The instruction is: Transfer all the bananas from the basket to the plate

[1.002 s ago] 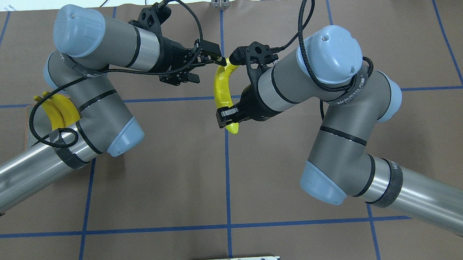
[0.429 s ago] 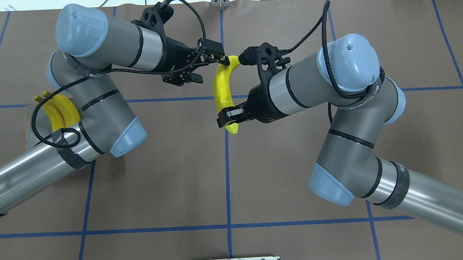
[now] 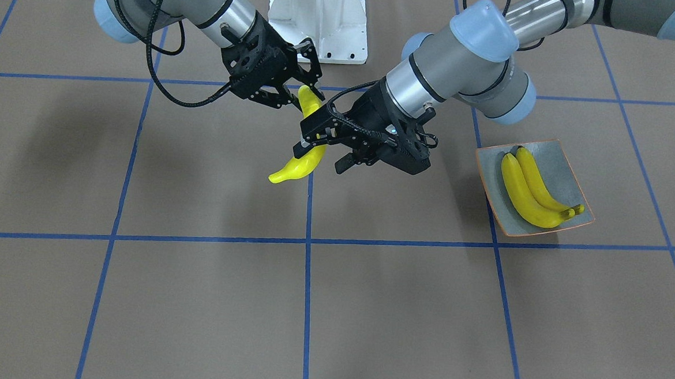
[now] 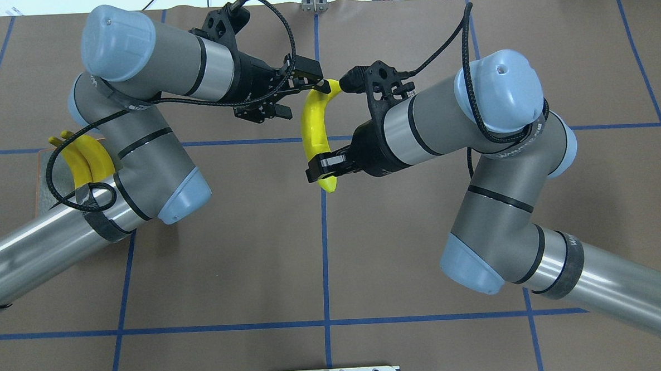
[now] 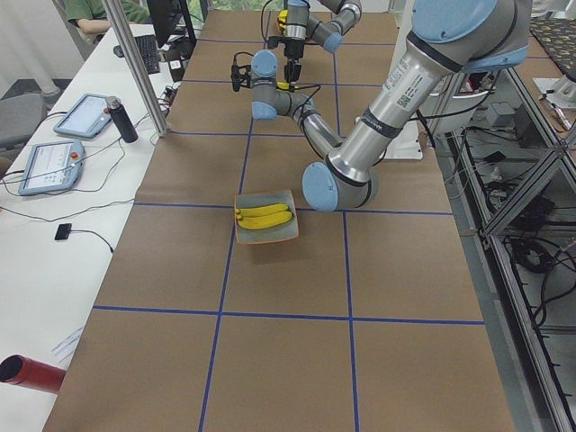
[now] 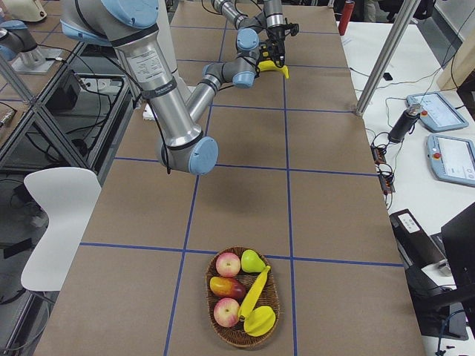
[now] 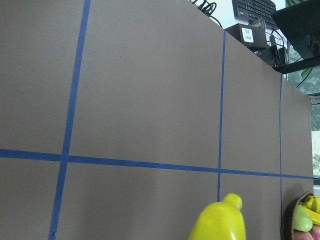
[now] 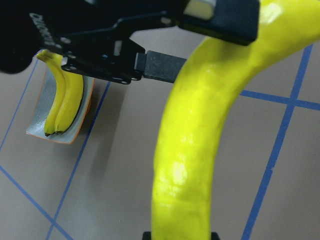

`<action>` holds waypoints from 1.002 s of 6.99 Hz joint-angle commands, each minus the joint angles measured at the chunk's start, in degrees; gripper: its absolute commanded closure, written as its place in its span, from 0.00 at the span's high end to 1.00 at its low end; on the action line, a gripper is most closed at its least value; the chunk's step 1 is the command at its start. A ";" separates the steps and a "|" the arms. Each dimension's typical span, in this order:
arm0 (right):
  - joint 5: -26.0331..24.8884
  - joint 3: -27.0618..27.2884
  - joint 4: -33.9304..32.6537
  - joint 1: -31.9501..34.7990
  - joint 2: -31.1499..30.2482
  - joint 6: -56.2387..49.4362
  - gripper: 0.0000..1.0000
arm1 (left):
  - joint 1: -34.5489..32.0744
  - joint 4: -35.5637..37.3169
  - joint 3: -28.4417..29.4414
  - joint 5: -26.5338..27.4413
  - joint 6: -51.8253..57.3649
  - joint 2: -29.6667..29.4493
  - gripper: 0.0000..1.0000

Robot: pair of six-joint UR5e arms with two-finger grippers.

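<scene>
One banana (image 4: 309, 125) hangs in the air over the table's middle, and my right gripper (image 4: 321, 169) is shut on its near end. My left gripper (image 4: 300, 99) is open around the far end; one finger (image 8: 220, 22) lies against the banana (image 8: 200, 135), the other stands off to its side. In the front view the left gripper (image 3: 322, 154) and right gripper (image 3: 306, 95) meet on this banana (image 3: 292, 168). Two bananas (image 3: 531, 188) lie on the grey-blue plate (image 3: 564, 161). The wicker basket (image 6: 223, 334) holds one banana (image 6: 256, 291).
Apples, a pear and other fruit share the basket at the table's right end. The plate (image 4: 43, 181) sits at the left end, mostly under my left arm. A white mount (image 3: 317, 21) stands at the robot's base. Blue tape lines cross the brown table.
The right arm has turned a little and raised the banana slightly. The left gripper has edged closer around the banana's far end and stays open.
</scene>
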 commanded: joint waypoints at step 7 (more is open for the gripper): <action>1.56 0.08 0.05 0.41 0.01 0.05 0.00 | 2.29 -0.14 -1.78 -0.65 0.38 0.53 0.29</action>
